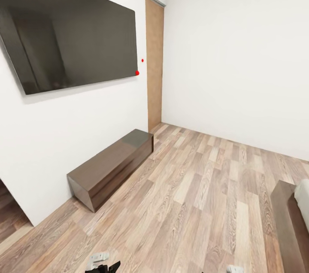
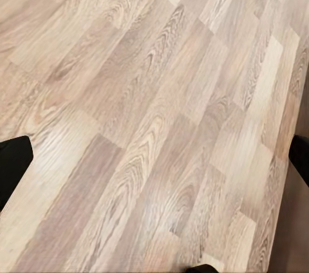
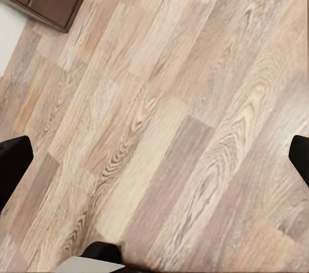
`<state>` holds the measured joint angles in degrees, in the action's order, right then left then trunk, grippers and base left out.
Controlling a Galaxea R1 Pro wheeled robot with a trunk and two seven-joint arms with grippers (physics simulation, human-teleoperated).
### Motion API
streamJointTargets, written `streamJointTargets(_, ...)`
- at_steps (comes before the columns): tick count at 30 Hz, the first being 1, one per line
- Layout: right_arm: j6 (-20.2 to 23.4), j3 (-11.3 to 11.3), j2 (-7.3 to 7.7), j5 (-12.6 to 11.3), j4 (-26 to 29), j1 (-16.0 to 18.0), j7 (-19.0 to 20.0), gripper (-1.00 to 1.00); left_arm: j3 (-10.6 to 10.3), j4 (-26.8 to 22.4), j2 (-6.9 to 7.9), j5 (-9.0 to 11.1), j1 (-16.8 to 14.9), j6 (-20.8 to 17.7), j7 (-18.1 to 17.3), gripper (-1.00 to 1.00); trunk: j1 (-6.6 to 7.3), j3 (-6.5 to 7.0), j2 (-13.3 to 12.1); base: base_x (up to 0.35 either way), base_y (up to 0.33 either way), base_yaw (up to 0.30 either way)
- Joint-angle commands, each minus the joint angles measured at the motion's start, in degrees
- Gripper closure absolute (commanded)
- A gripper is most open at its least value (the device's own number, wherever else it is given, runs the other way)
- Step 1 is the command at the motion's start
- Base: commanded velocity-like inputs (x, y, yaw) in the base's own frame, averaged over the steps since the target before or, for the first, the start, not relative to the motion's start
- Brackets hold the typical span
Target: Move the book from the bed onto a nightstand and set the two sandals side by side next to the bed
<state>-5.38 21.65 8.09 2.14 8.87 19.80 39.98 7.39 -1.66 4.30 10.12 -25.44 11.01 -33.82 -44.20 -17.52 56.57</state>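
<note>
Mostly we are looking at things that are cut off. At the lower right edge of the head view, the bed [image 1: 288, 221] is showing only a corner: a strip of dark brown frame with a sliver of pale mattress above it. That is the one thing of the task we are finding in these pictures.

At the bottom edge of the head view, the left end effector [image 1: 101, 262] is poking into sight as a grey and black shape, and the right end effector [image 1: 234, 269] is barely showing as a small grey tip. In the wrist views, the dark fingers [image 2: 13, 163] of the left one are sitting far apart at opposite edges, so it is spread wide over bare planks; the right one's fingers [image 3: 13, 160] are standing just as wide, holding nothing.

We are facing a room corner with white walls. A large dark television [image 1: 68, 34] is hanging on the left wall, two small red dots beside its lower right corner. Below it, a long low dark brown cabinet [image 1: 113, 165] is standing against the wall on the pale wooden floor [image 1: 201, 204]. A light brown door [image 1: 154, 62] is filling the corner.
</note>
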Motion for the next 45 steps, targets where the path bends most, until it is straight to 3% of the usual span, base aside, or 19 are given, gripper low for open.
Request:
streamJointTargets(1,-0.25,0.24,0.0,0.24,-0.08,0.08,0.19,-1.0,0.43,0.08,0.04,-0.1,-0.04,0.06,-0.28,-1.0,-0.04,-0.07,0.04,0.322,0.079,-0.196)
streamJointTargets(12,-0.25,0.24,0.0,0.32,-0.08,0.08,0.19,-1.0,0.43,0.08,0.08,-0.1,-0.04,0.06,-0.28,-1.0,-0.04,-0.07,0.04,0.263,0.072,-0.282)
streamJointTargets(45,-0.33,0.24,-0.01,0.32,-0.08,0.08,0.19,-1.0,0.43,0.12,0.06,-0.1,-0.04,0.06,-0.28,-1.0,-0.04,-0.07,0.04,0.005,0.001,-0.288)
